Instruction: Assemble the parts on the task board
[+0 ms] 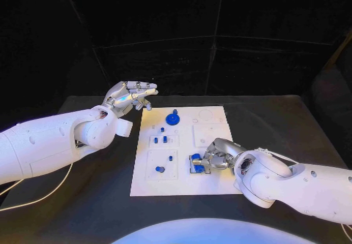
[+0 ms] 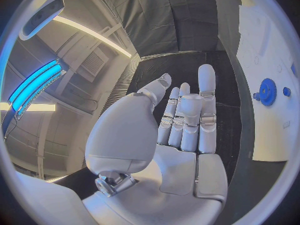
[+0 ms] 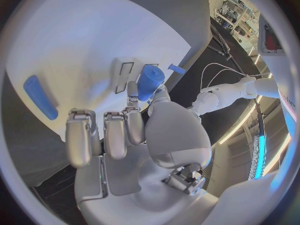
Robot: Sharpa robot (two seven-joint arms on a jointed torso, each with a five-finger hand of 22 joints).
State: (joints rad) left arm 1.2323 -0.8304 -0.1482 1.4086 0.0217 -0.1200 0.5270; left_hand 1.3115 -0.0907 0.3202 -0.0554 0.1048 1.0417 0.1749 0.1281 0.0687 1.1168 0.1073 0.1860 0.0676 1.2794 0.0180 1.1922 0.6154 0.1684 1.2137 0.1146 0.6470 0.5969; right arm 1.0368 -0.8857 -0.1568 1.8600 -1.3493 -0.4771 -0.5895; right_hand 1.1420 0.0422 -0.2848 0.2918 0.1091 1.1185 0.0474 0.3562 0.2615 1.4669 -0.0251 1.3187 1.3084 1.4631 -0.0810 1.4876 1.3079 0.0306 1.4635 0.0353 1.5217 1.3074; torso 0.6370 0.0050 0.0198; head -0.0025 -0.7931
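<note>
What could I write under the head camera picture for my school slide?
Right hand fingers hold a blue part at the white task board; left hand hovers open.

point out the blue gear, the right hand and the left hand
blue gear (image 1: 172,120), head view, on its round face
right hand (image 1: 210,158), head view, on its back
left hand (image 1: 132,95), head view, on the palm

Task board (image 1: 212,178) mid-table, gear (image 1: 172,119) at its far end, right robot hand (image 1: 214,160) seemingly on a cylinder (image 1: 197,156) near-centre, left robot hand (image 1: 132,95) beyond the far-left corner

Black table (image 1: 279,132), dark backdrop (image 1: 220,51).
</note>
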